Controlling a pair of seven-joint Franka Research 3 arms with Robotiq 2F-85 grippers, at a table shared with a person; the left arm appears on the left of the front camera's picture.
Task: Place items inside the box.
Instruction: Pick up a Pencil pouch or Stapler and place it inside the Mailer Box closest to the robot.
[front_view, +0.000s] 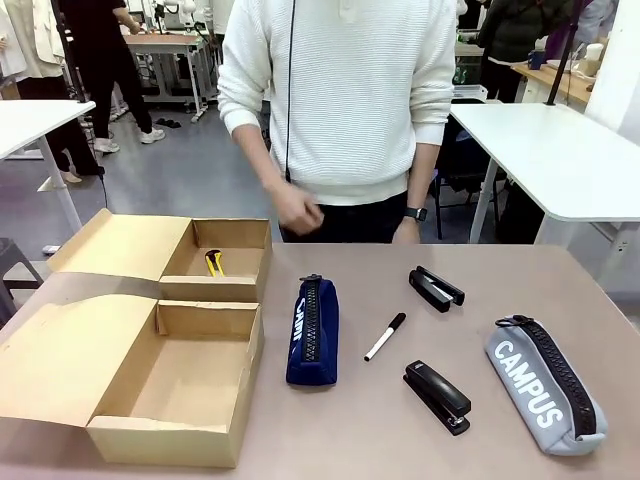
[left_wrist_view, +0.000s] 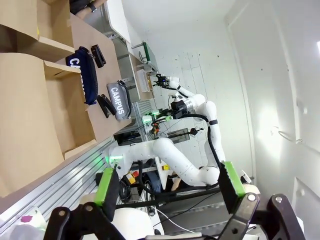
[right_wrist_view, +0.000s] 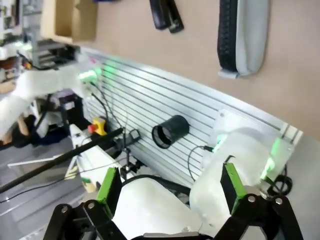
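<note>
Pick not yet begun: left gripper (left_wrist_view: 169, 200) and right gripper (right_wrist_view: 170, 200) spread wide, empty, off-table; navy pencil case (front_view: 312, 330) lies at cardboard box's (front_view: 175, 435) 3 o'clock, probably next to grasp.

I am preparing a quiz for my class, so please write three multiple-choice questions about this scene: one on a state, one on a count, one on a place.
1. The flap lids of the box are: A) both open; B) both shut; C) one open, one shut.
2. How many black staplers lie on the table? A) one; B) two; C) three.
3. The white pen lies: A) inside the box; B) between the navy case and the staplers; C) on top of a stapler.

Answers:
1 A, both compartments show their insides.
2 B, one lies farther off and one nearer.
3 B, it rests on bare table to the right of the navy case.
</note>
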